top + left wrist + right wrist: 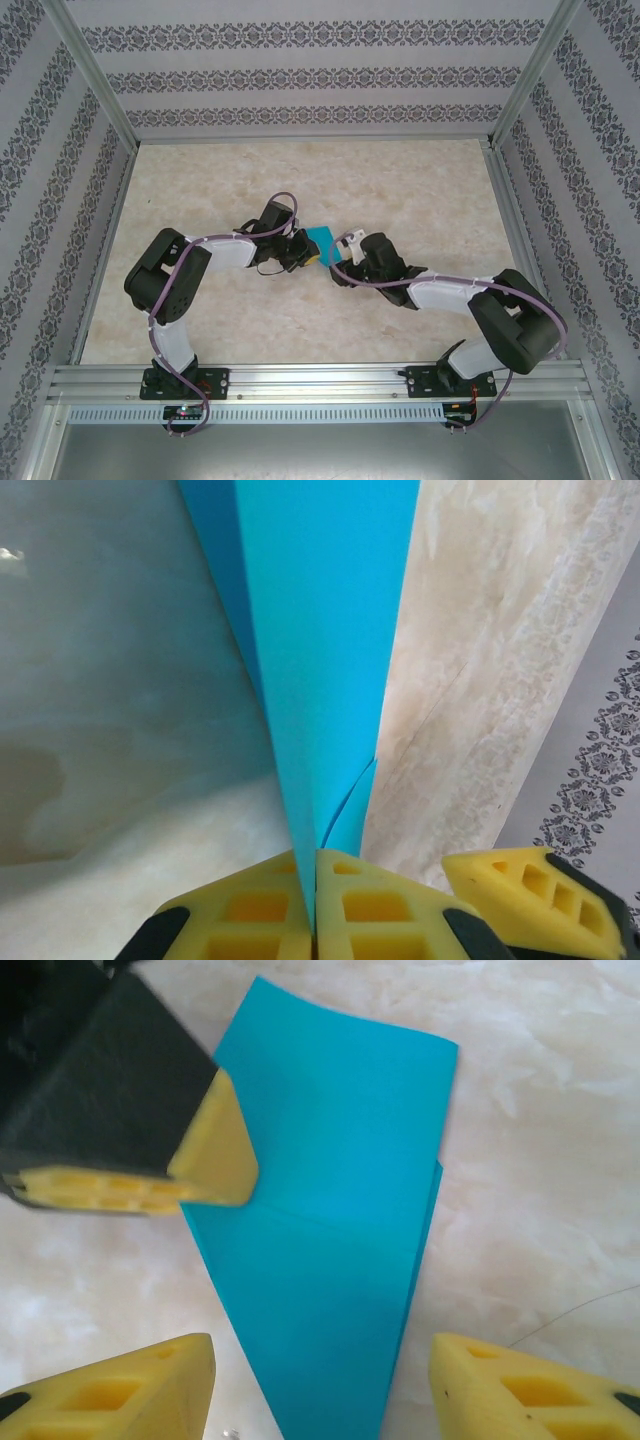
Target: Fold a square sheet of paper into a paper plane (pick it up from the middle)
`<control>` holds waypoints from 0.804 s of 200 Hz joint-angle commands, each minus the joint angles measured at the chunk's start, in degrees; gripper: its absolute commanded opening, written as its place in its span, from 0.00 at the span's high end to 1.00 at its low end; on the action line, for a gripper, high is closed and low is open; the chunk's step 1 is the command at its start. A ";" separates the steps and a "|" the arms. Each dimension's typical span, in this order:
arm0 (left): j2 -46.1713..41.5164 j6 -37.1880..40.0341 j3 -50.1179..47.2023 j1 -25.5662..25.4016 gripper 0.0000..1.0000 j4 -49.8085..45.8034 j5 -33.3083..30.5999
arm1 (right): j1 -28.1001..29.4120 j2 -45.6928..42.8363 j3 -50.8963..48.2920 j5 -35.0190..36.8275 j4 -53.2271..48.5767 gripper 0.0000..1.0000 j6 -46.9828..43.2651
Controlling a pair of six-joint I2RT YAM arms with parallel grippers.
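A beige marbled tabletop (pixel 400 190) sits within patterned walls (pixel 300 70) and aluminium rails (pixel 300 380).

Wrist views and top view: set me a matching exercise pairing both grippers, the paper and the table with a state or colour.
Things:
1. left gripper
2. right gripper
3. paper
4. table

States or colours:
a. pale marbled beige
b. open, one finger on each side of the paper
c. teal-blue, creased, with layered edges
d. shut on the paper's edge

Pairs: 1-d, 2-b, 3-c, 4-a
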 commanded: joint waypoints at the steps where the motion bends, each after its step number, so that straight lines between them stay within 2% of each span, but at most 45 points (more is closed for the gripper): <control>1: -0.88 0.86 2.15 -0.76 0.91 -3.83 0.88 | 2.27 0.91 0.22 5.01 7.22 0.41 -8.52; 46: -1.34 1.43 3.83 -0.73 0.91 -7.56 0.66 | 5.77 6.76 0.83 7.67 12.68 0.39 -14.77; 92: -1.60 2.48 5.63 -0.73 0.91 -11.27 0.57 | 6.58 11.48 2.51 10.18 15.34 0.40 -17.24; 124: -1.32 2.07 5.74 -0.77 0.91 -11.55 0.89 | 6.73 13.77 3.11 10.33 18.15 0.44 -17.31; 161: -1.32 1.48 5.91 -0.64 0.91 -11.56 0.81 | 6.69 15.57 3.95 10.56 18.08 0.54 -17.35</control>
